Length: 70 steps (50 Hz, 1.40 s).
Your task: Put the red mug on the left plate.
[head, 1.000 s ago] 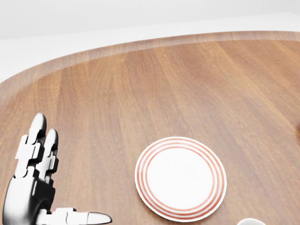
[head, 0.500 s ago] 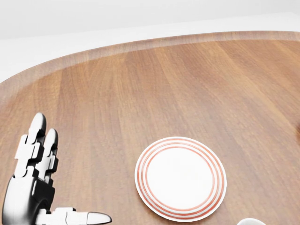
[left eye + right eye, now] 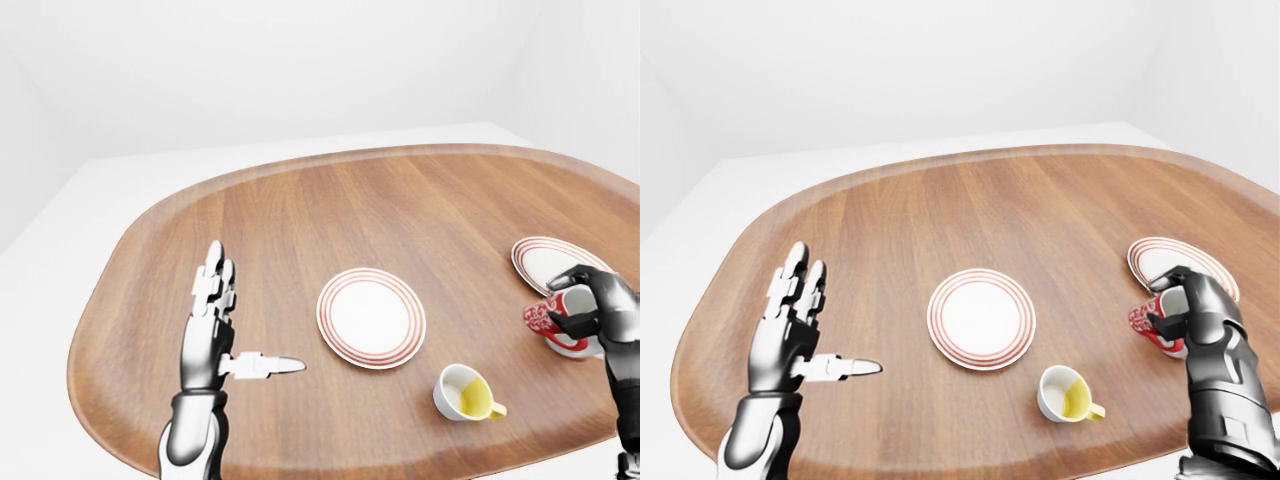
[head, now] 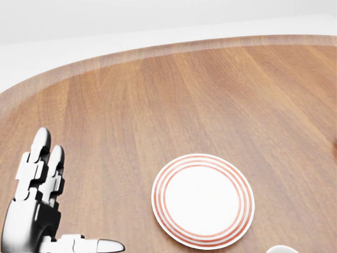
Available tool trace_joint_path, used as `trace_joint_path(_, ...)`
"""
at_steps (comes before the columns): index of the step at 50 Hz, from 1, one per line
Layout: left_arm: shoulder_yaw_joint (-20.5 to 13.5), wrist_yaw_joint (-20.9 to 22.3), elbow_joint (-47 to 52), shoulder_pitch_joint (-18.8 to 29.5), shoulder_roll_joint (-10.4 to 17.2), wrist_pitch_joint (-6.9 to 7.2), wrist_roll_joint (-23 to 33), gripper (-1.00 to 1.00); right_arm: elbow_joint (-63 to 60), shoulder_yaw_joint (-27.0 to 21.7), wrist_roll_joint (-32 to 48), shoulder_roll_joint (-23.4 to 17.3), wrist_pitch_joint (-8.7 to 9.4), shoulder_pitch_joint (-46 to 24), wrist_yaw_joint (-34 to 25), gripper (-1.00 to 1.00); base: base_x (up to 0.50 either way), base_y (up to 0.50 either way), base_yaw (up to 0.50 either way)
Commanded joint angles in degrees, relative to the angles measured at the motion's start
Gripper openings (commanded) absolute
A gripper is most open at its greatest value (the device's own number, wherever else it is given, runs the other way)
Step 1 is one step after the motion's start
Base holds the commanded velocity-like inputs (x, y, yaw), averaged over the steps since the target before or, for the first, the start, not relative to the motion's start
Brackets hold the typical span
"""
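The red mug [image 3: 1152, 322] sat at about four o'clock on the wooden tabletop [image 3: 330, 215], just beside the near edge of the right plate [image 3: 548, 257], with the right hand [image 3: 1188, 305] wrapped over it from above. Its dark fingers [image 3: 1164, 322] were curled round the mug's body and looked clamped on it, though whether the mug had cleared the wood could not be told. That grip made sense as the start of a carry: a hold round the body would keep the cup upright in transit.

The left plate [image 4: 203, 200], white with red rings, lay bare near the middle of the tabletop, well apart from the mug at roughly nine o'clock from it. A white cup with a yellow inside [image 3: 463, 392] stood at about five o'clock from that plate, close to the straight path between mug and plate, so the carry would probably need to pass above or around it.

The left hand [image 3: 210, 325] hovered at eight o'clock, its fingers [image 3: 213, 272] spread apart and holding nothing, seemingly parked clear of the plate.
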<state>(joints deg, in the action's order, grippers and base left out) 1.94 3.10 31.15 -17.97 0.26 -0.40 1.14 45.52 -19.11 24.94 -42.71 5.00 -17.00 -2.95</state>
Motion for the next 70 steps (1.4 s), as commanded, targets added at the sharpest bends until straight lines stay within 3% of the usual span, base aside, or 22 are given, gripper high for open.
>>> trace_joint_path(1, -0.2, 0.3, 0.3, -0.7, 0.0, -0.34, -0.3, 1.00, -10.9, 7.1, 13.3, 5.6, 0.00, -24.2, 9.5, -1.00, 0.00, 0.00, 0.00)
trace_joint_path(3, -0.3, 0.3, 0.3, -0.7, 0.0, -0.35, -0.3, 1.00, -10.0, 6.9, 13.9, 5.9, 0.00, -24.9, 9.8, -1.00, 0.00, 0.00, 0.00)
trace_joint_path(5, -0.4, 0.5, 0.4, -1.3, 0.0, -0.86, -0.5, 1.00, 1.5, 11.6, 16.8, 10.9, 0.00, -37.7, 17.6, -1.00, 0.00, 0.00, 0.00)
trace_joint_path(6, -0.4, 0.5, 0.5, -1.5, 0.0, -1.00, -0.6, 1.00, 4.8, 11.9, 16.5, 11.8, 0.00, -40.1, 19.4, -1.00, 0.00, 0.00, 0.00)
trace_joint_path(9, -0.5, 0.8, 0.4, -2.2, 0.0, -1.61, -0.7, 1.00, 15.0, 13.6, 15.3, 16.3, 0.00, -46.8, 23.6, -1.00, 0.00, 0.00, 0.00)
trace_joint_path(12, -0.5, 0.9, 0.5, -2.6, -0.1, -1.94, -0.7, 1.00, 18.7, 14.0, 12.5, 19.8, 0.00, -49.2, 25.6, -1.00, 0.00, 0.00, 0.00)
trace_joint_path(15, -0.5, 1.0, 0.4, -2.6, 0.0, -2.01, -0.7, 1.00, 24.0, 18.8, 16.6, 25.0, 0.00, -49.3, 30.5, -1.00, 0.00, 0.00, 0.00)
trace_joint_path(18, -0.7, 1.2, 0.4, -3.0, 0.0, -2.34, -1.1, 1.00, 25.3, 19.9, 17.7, 29.0, 0.00, -48.0, 29.5, -1.00, 0.00, 0.00, 0.00)
trace_joint_path(25, -0.4, 1.2, 0.2, -2.8, -0.1, -2.31, -0.6, 1.00, 26.7, 20.5, 18.7, 33.7, -4.53, -47.9, 28.7, -1.00, 0.00, 0.00, 0.00)
trace_joint_path(32, -0.7, 1.2, 0.1, -2.9, -0.1, -2.43, -0.8, 1.00, 29.8, 22.4, 21.9, 39.4, -6.18, -45.5, 30.0, -1.00, 0.00, 0.00, 0.00)
trace_joint_path(41, -1.5, 1.8, 0.6, -3.7, -0.2, -3.13, -1.6, 1.00, 32.4, 21.0, 24.7, 42.2, -5.87, -41.4, 29.0, -1.00, 0.00, 0.00, 0.00)
trace_joint_path(44, -1.3, 1.8, 0.8, -3.8, -0.4, -3.04, -1.4, 1.00, 33.0, 21.4, 26.7, 42.6, -4.47, -39.5, 29.7, -1.00, 0.00, 0.00, 0.00)
trace_joint_path(48, -1.3, 1.7, 0.6, -3.5, -0.4, -2.92, -1.3, 1.00, 33.2, 20.5, 27.5, 42.3, -4.16, -38.4, 29.3, -1.00, 0.00, 0.00, 0.00)
trace_joint_path(49, -1.3, 1.7, 0.6, -3.4, -0.4, -2.90, -1.2, 1.00, 33.4, 20.8, 28.3, 42.2, -3.23, -37.5, 28.9, -1.00, 0.00, 0.00, 0.00)
trace_joint_path(64, -0.8, 1.4, 0.8, -4.5, -0.3, -3.67, -1.1, 1.00, 34.4, 19.5, 34.1, 41.5, -1.48, -31.7, 25.1, -1.00, 0.00, 0.00, 0.00)
trace_joint_path(65, -0.8, 1.4, 1.0, -4.8, -0.3, -3.82, -1.2, 1.00, 34.5, 19.4, 34.9, 41.4, 0.00, -31.3, 25.5, -1.00, 0.00, 0.00, 0.00)
trace_joint_path(70, -0.7, 1.4, 0.8, -5.0, -0.3, -4.11, -1.2, 1.00, 34.6, 17.7, 35.8, 41.8, 0.00, -30.7, 24.2, -1.00, 0.00, 0.00, 0.00)
